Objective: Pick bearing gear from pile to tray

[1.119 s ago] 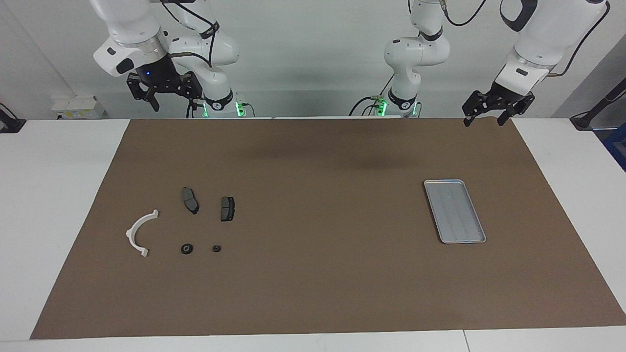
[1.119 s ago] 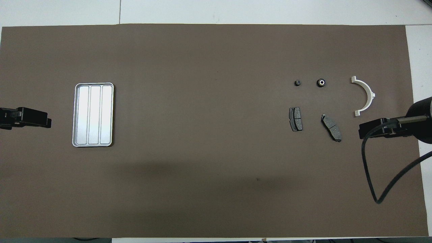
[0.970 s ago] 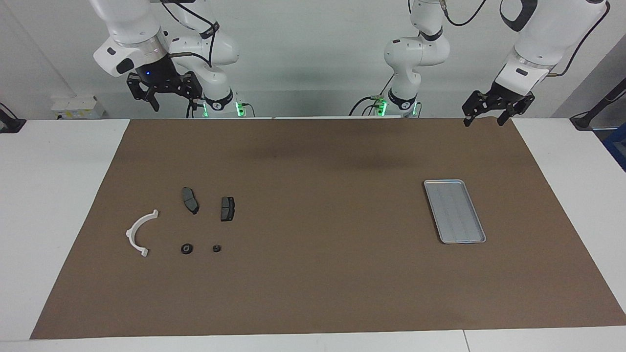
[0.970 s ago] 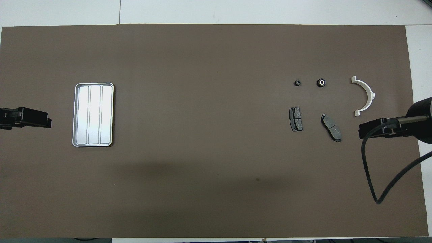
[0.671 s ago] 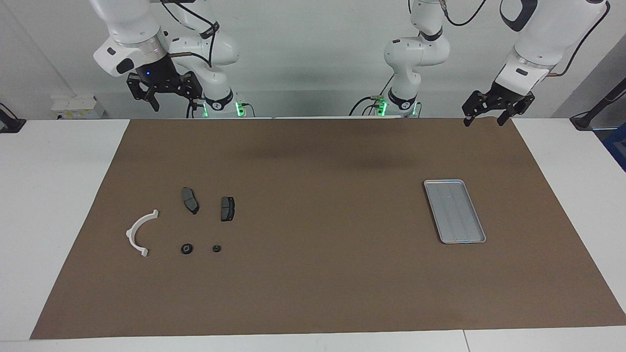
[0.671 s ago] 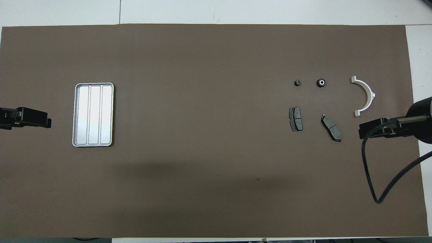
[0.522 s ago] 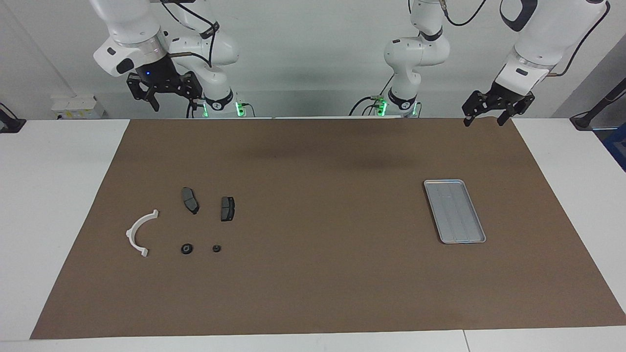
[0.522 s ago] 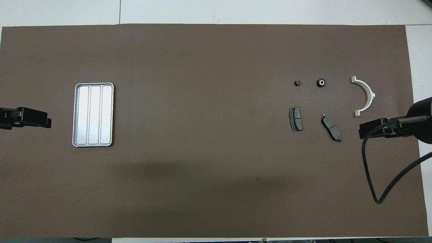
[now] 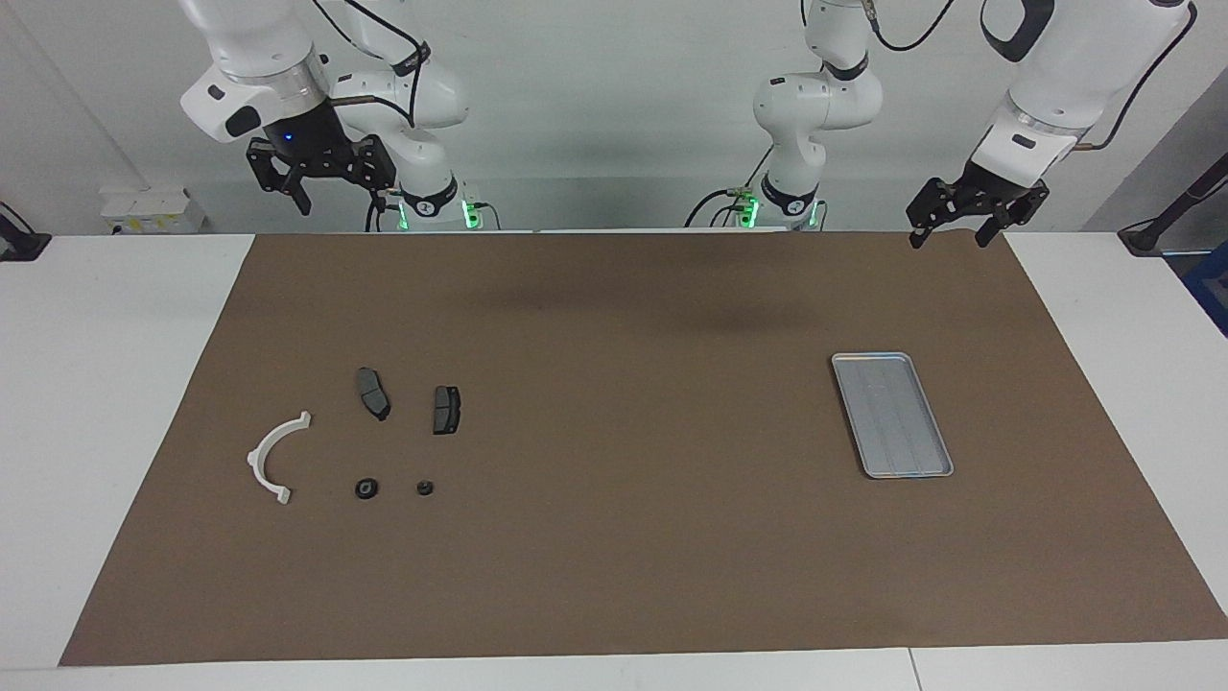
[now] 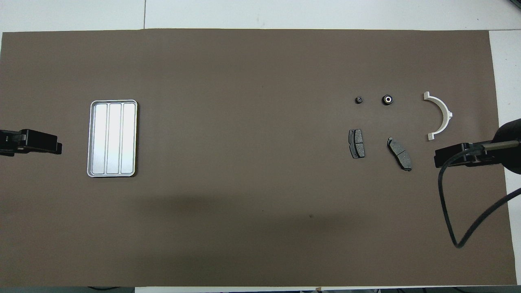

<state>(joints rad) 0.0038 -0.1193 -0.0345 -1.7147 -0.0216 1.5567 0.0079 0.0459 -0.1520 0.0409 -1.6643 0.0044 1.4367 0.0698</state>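
The pile lies on the brown mat toward the right arm's end: a white arc bracket (image 9: 275, 457) (image 10: 441, 114), two dark grey brake pads (image 9: 372, 393) (image 9: 446, 409), and two small black round pieces, the larger one with a pale centre (image 9: 366, 489) (image 10: 388, 99) and a smaller one (image 9: 423, 488) (image 10: 359, 99). The round pieces lie farther from the robots than the pads. The silver ridged tray (image 9: 892, 415) (image 10: 112, 138) lies empty toward the left arm's end. My right gripper (image 9: 341, 197) (image 10: 437, 158) hangs open and empty, high over the mat's right end. My left gripper (image 9: 950, 238) (image 10: 57, 147) waits open and empty, high at the other end.
The brown mat (image 9: 633, 384) covers most of the white table (image 9: 106, 384). A black cable (image 10: 452, 203) loops down from the right arm's wrist over the mat.
My right gripper has risen slightly. The left arm, the pile and the tray have not moved.
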